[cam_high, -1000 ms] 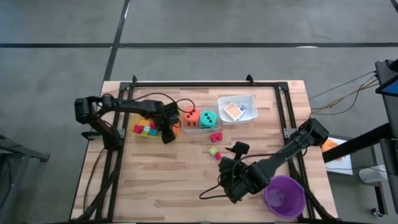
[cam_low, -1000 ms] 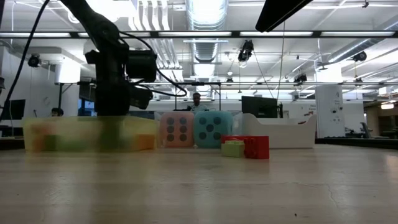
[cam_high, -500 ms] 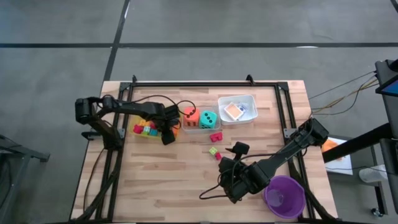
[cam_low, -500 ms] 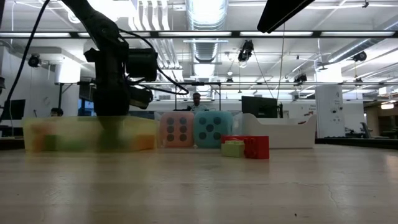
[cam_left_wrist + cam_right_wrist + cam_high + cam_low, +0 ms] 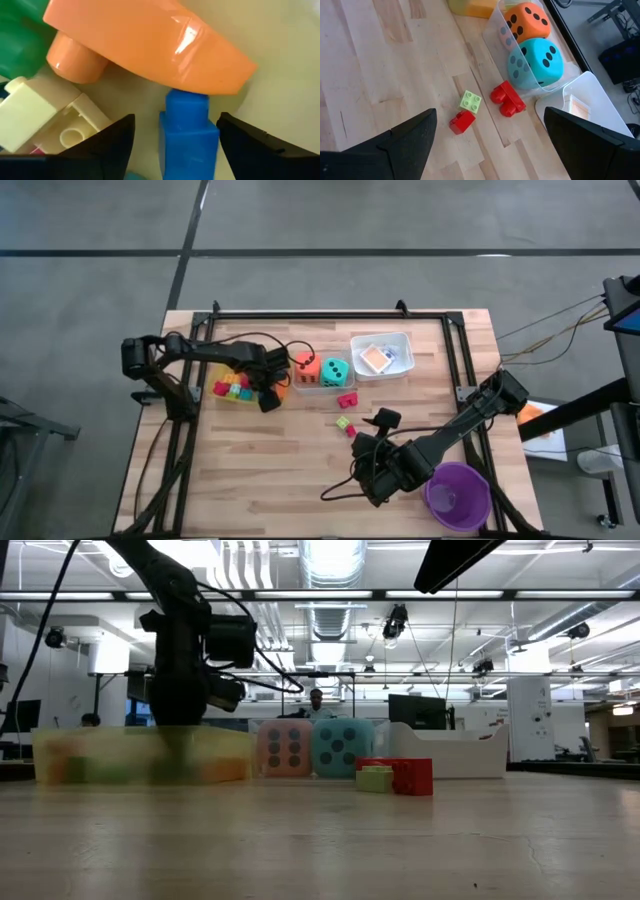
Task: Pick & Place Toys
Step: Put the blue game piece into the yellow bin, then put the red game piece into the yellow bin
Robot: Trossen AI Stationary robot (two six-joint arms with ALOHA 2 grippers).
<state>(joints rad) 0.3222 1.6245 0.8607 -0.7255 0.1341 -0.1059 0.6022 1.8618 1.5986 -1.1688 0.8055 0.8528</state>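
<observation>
Over the yellow tray: the left gripper (image 5: 268, 392) was lowered inside the yellow tray (image 5: 222, 397), apparently to release or arrange a block there
Left claw state: its fingers (image 5: 100, 145) stood apart on either side of a blue block (image 5: 189, 135) without pressing it, so it seemed to grip nothing
Blue block: hard glossy plastic, square-sided with a raised stud, upright between the fingers and touching an orange piece (image 5: 150, 45)
Orange piece: smooth, shiny, rounded like a wedge, with a round peg beneath; it lay tilted over the blue block
Cream block (image 5: 45, 112): matte, boxy, with a hollow tube on its underside, tipped on its side
Sorted blocks: a mixed heap in the tray, likely dropped loosely, hence the jumble
Right gripper (image 5: 372, 468): waited well above the bare wood near the purple cup (image 5: 458, 495), fingers (image 5: 395, 145) spread wide and empty
Loose toys: a pale green block (image 5: 470, 100) and two red blocks (image 5: 507, 99) lay on the table (image 5: 280, 470) just beside the clear tray (image 5: 495, 27), still to be collected by my judgement
Dice: an orange die (image 5: 526, 21) and a teal die (image 5: 536, 57), rounded, dotted, soft-looking, sat side by side in the clear tray
White tray (image 5: 381, 356): held small flat cards
</observation>
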